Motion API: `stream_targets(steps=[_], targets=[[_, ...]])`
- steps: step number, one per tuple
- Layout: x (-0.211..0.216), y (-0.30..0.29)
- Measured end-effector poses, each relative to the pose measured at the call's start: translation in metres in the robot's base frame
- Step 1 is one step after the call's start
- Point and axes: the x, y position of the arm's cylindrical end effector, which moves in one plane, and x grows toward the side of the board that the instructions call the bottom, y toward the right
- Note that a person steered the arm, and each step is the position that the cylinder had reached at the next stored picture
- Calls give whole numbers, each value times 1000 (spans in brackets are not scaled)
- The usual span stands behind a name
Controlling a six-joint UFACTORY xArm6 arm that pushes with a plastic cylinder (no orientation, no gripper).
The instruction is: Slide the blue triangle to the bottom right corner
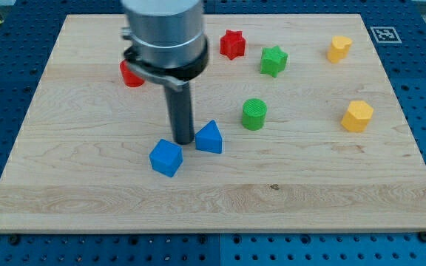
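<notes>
So the blue triangle (208, 138) is sitting a bit left of the bench's middle, nowhere near the bottom right corner, which is well off toward the view's lower right. My tip (182, 142) is down on the wood just to the triangle's left, basically touching it or a hair off, can't tell which. No jaws on this thing btw, the tool is just a plain dark rod, so there's nothing to open or close and it isn't holding anything.

On the tip's other side, slightly toward the view's bottom left, is a blue cube (166, 158), so the tip is wedged between the two blue pieces.

Going outward: green cylinder (254, 114) to the triangle's upper right, green star-ish block (273, 60) above that, red star (233, 44) near the top, a red block (131, 74) half hidden behind the arm, shape unclear. Two yellow blocks on the right, one up top (339, 48) and one lower (357, 116). All on the wooden bench (309, 199).
</notes>
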Motion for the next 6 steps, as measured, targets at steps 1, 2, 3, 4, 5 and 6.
stream_targets(steps=[1, 2, 3, 4, 5, 6], targets=[[5, 42], [52, 151], [27, 114], [41, 50], [93, 98], [62, 222]])
